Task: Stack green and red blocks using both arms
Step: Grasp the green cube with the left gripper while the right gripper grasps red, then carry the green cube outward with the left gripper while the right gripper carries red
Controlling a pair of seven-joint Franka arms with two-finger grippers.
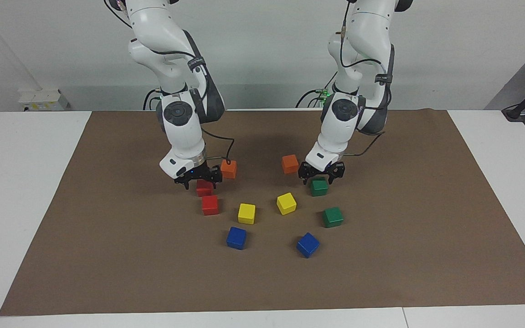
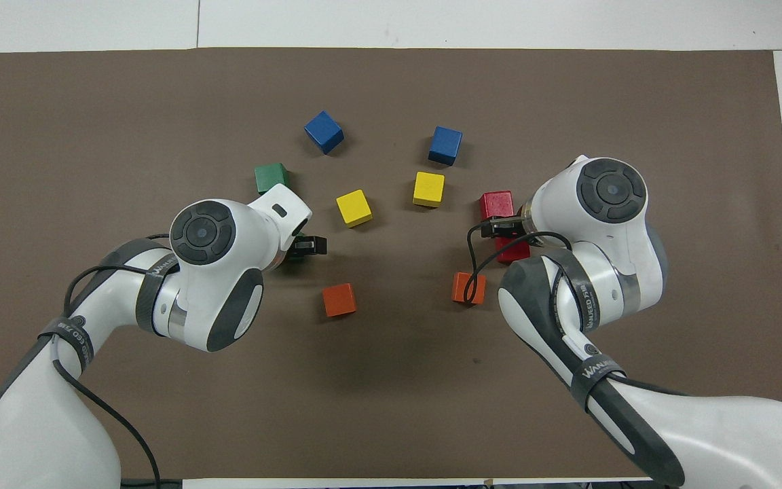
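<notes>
Two red blocks lie at the right arm's end of the cluster, one (image 1: 210, 205) farther from the robots than the other (image 1: 204, 187). My right gripper (image 1: 200, 179) hangs open low over the nearer one, a finger on each side of its top. In the overhead view that block (image 2: 516, 252) is partly hidden under the right gripper (image 2: 504, 229). Two green blocks lie toward the left arm's end. My left gripper (image 1: 321, 175) is open just above the nearer one (image 1: 319, 187). The other green block (image 1: 332, 217) lies farther out.
An orange cube (image 1: 228, 169) sits right beside the right gripper, and another orange cube (image 1: 290, 164) beside the left gripper. Two yellow cubes (image 1: 246, 213) (image 1: 286, 203) and two blue cubes (image 1: 236, 238) (image 1: 307, 244) lie farther out on the brown mat (image 1: 107, 237).
</notes>
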